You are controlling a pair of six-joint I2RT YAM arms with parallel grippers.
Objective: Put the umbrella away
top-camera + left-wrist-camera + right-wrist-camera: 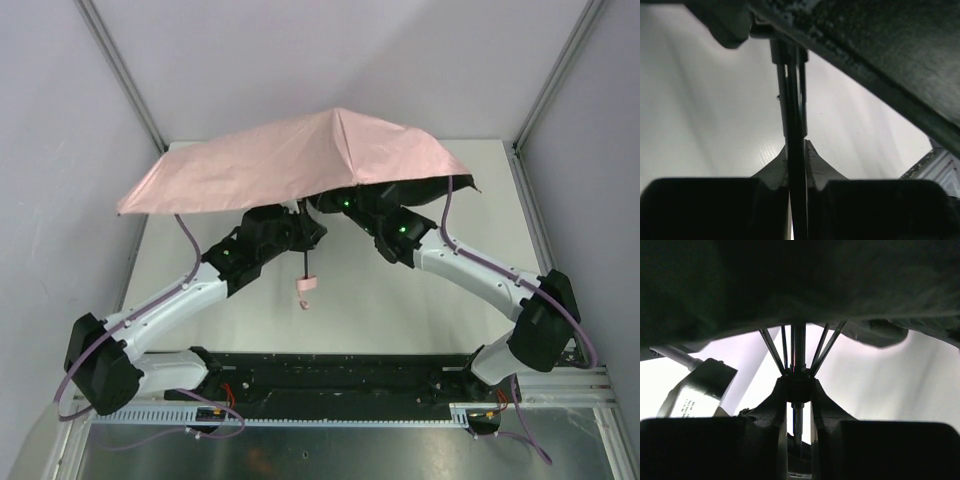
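The pale pink umbrella (pixel 300 155) is open and held up above the table, its canopy leaving both wrists in view. Its thin dark shaft (pixel 304 262) hangs down to the small pink handle (pixel 307 289). My left gripper (pixel 300 232) is shut on the shaft (pixel 796 150), which runs up between the fingers. My right gripper (pixel 335 205) is shut on the dark runner hub (pixel 799 387) where the ribs (pixel 771 350) fan out under the canopy (pixel 790 280). The right gripper's fingertips are hidden under the fabric in the top view.
The white table (pixel 400 310) lies below, walled by grey panels at the left, back and right. A black base rail (pixel 330 375) runs along the near edge between the arm bases. The left arm's wrist (pixel 695 392) shows in the right wrist view.
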